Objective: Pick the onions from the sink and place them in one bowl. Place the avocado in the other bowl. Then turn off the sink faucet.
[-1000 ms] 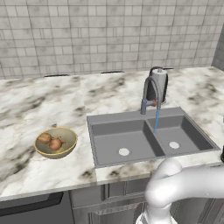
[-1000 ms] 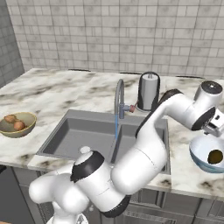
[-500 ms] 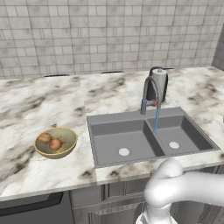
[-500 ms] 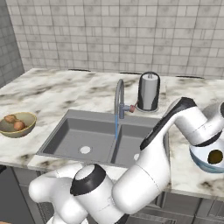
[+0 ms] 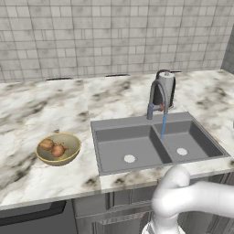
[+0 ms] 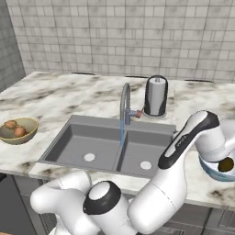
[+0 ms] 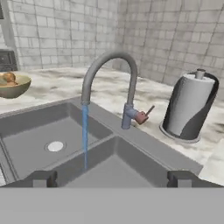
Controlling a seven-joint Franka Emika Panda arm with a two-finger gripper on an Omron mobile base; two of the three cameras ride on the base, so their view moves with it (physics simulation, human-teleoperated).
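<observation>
At the bottom of the hand view, the gripper (image 7: pixel 112 178) shows two dark tips spread far apart with nothing between them. Past them lies the sink (image 7: pixel 39 131), where blue water (image 7: pixel 85 135) runs down from the sink faucet (image 7: pixel 109 83). At far left, two onions (image 5: pixel 53 147) sit in the yellow bowl (image 5: pixel 58 149). At right, the avocado (image 6: pixel 225 165) sits in the other bowl (image 6: pixel 215 170).

both sink (image 5: pixel 137 137) basins open from above, water stream (image 7: pixel 85 135) falling into the basin by the divider, faucet (image 7: pixel 109 83) arching over the rear rim, paper towel holder (image 7: pixel 189 107) standing just beside the faucet's red lever (image 7: pixel 143 115), marble counter (image 5: pixel 41 109) toward the yellow bowl (image 5: pixel 58 148) unobstructed
</observation>
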